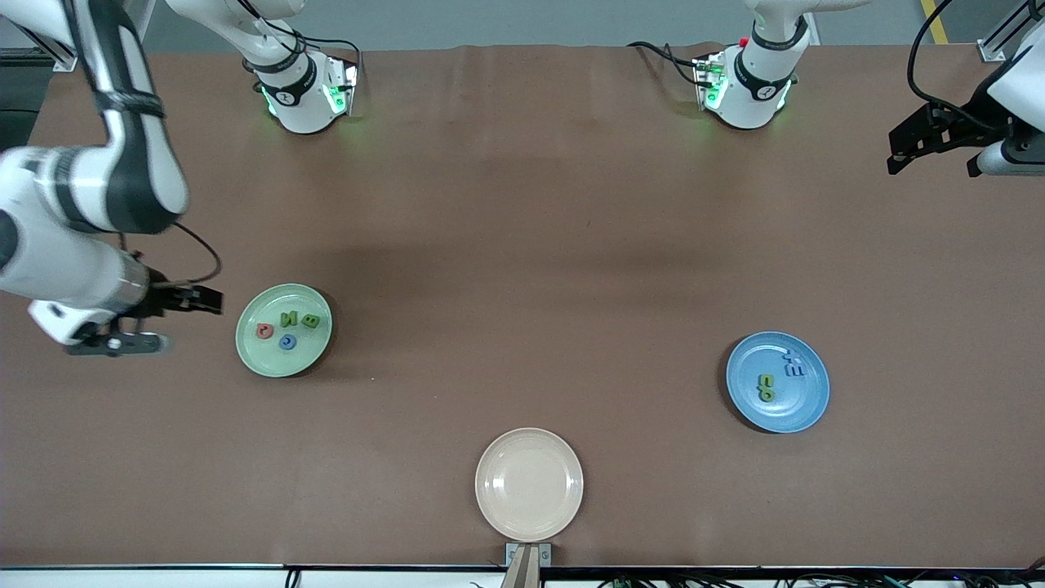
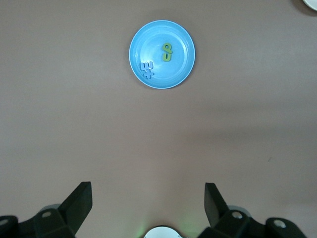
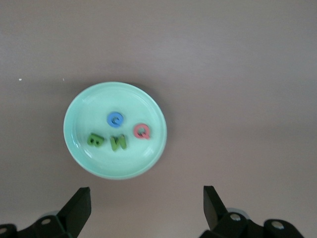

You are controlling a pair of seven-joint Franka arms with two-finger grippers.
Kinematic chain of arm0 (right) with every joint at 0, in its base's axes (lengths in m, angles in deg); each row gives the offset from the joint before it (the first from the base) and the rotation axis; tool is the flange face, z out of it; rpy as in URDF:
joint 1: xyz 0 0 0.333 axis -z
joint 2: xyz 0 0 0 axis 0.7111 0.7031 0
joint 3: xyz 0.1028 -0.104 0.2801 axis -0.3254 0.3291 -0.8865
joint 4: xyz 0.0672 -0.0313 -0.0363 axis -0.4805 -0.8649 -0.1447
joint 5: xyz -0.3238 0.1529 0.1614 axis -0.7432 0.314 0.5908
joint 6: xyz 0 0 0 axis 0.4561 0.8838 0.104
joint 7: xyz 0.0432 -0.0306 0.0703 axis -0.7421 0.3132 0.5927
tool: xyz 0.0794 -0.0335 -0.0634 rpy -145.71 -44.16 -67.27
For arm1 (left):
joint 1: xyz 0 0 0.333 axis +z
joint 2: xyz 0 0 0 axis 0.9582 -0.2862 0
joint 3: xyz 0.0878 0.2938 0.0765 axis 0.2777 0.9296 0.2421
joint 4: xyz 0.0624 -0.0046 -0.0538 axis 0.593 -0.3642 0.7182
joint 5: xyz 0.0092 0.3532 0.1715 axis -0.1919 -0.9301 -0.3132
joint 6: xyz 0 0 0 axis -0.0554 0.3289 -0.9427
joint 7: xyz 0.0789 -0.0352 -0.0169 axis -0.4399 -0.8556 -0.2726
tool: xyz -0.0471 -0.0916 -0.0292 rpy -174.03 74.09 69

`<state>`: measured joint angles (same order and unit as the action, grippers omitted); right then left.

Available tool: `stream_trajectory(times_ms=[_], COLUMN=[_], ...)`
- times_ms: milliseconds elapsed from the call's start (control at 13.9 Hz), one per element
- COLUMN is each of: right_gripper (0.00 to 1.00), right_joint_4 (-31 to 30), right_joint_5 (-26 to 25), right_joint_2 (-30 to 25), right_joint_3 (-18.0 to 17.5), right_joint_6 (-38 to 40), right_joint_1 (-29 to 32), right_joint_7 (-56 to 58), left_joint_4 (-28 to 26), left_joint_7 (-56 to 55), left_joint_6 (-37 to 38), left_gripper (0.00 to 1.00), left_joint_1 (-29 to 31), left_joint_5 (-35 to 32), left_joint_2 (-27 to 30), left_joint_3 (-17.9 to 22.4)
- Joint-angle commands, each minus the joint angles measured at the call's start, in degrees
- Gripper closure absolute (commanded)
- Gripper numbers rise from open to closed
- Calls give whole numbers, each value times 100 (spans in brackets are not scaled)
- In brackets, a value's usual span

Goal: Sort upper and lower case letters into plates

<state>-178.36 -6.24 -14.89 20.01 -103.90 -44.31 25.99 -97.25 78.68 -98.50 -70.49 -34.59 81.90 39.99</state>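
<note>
The right gripper point(image 1: 192, 300) hangs empty just beside the pale green plate point(image 1: 249, 353), on the side toward the right arm's end of the table, its jaws spread wide; in the right wrist view the two black fingers point(image 3: 79, 208) frame bare table with that plate lying a little way ahead of them, between their lines. Four letters sit in the pale green plate, all close to its middle: a red Q point(image 1: 264, 331), a round blue letter point(image 1: 286, 342), a green M point(image 1: 289, 318) and a green B point(image 1: 310, 321); the M and B lie side by side, nearly touching, with the Q and the blue letter just beside them and nearer the front camera.

The left gripper point(image 1: 931, 145) waits in the air at the left arm's end of the table, near the bases' edge, well apart from the blue plate point(image 1: 804, 412), its jaws likewise wide and holding nothing; in the left wrist view its fingers point(image 2: 79, 203) stand apart over bare table and the blue plate lies well ahead of them. In the blue plate two green letters point(image 1: 767, 386) lie pressed together near the centre, and two blue letters point(image 1: 793, 364) lie touching each other by the rim; which small letters they are I cannot read for certain.

A cream-beige plate point(image 1: 490, 506) sits at the table's front edge, midway between the two grippers and well apart from both.
</note>
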Motion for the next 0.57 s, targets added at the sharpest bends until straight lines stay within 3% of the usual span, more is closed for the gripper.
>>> stream_trajectory(times_ms=[0, 503], right_gripper=[0, 0], right_joint_4=[704, 1548], right_joint_5=[-91, 6], right_joint_2=[59, 129], right_joint_3=[-73, -108], right_joint_6=[786, 1165], right_joint_1=[153, 162], right_joint_7=[75, 49], left_joint_4=[-63, -36], left_joint_7=[-123, -448], left_joint_6=[12, -252], left_gripper=[0, 0], left_joint_1=[20, -15], left_joint_5=[66, 83], left_joint_2=[85, -29], left_joint_3=[-7, -15])
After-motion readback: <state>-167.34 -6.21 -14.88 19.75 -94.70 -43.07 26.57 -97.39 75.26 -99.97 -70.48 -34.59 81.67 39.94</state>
